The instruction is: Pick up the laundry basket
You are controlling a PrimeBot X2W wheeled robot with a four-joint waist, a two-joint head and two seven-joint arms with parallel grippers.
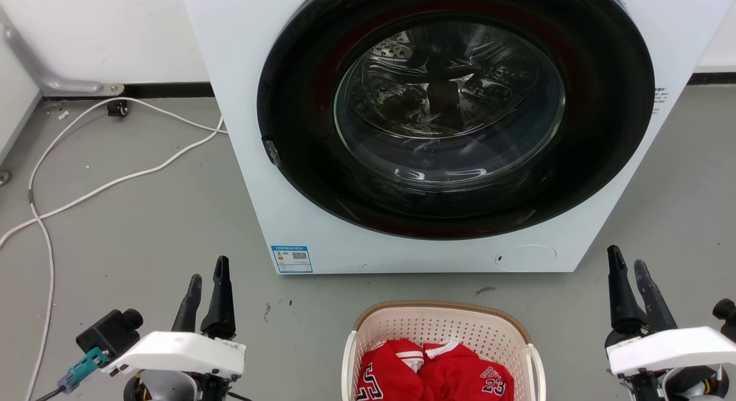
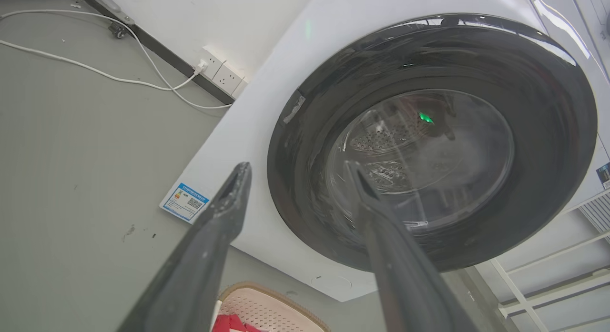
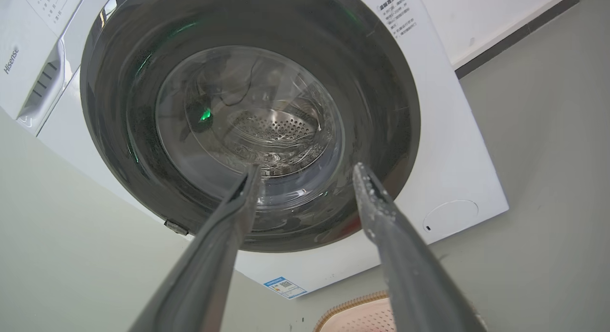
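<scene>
The laundry basket [image 1: 443, 327] sits on the grey floor [image 1: 144, 228] just in front of the white washing machine [image 1: 241, 159], at the bottom middle of the head view, with red jerseys [image 1: 437, 369] bundled inside it. The left jaws stand apart and empty at the lower left, and the right jaws stand apart and empty at the lower right; the basket lies between them, touching neither. A white cable [image 1: 115, 182] trails over the floor left of the machine.
</scene>
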